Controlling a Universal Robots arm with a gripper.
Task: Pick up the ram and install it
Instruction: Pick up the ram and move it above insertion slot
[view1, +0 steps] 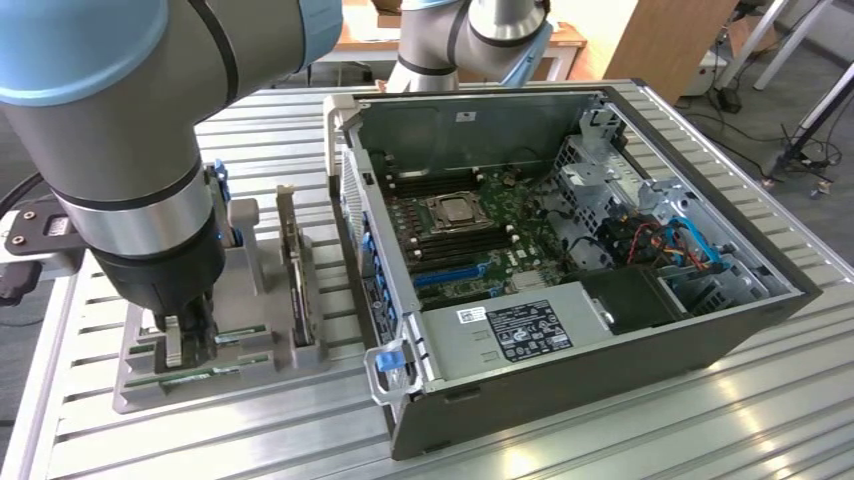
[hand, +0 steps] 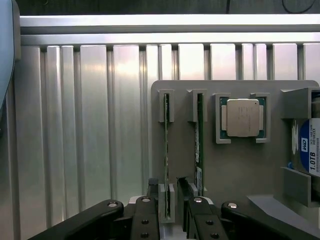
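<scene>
The ram (hand: 166, 135) stands on edge in the slots of the gray holder (hand: 235, 170). Your gripper (hand: 168, 189) straddles one end of it with the claw released, one finger on each side and a gap to the board on both, so nothing is grasped.

The second stick (hand: 199, 140) stands just beside it, and one finger (hand: 183, 192) sits in the narrow lane between the two. If you are off-centre there, I judge that finger could knock or snag the neighbour. A pinch near one end of so thin a board may also let it tilt and bind in the holder's slots.

The CPU (hand: 243, 117) and hard drive (hand: 311, 150) lie farther along the holder, apart from the fingers. The open computer case (view1: 574, 250) sits beside the holder on the slatted table (view1: 747, 400).
</scene>
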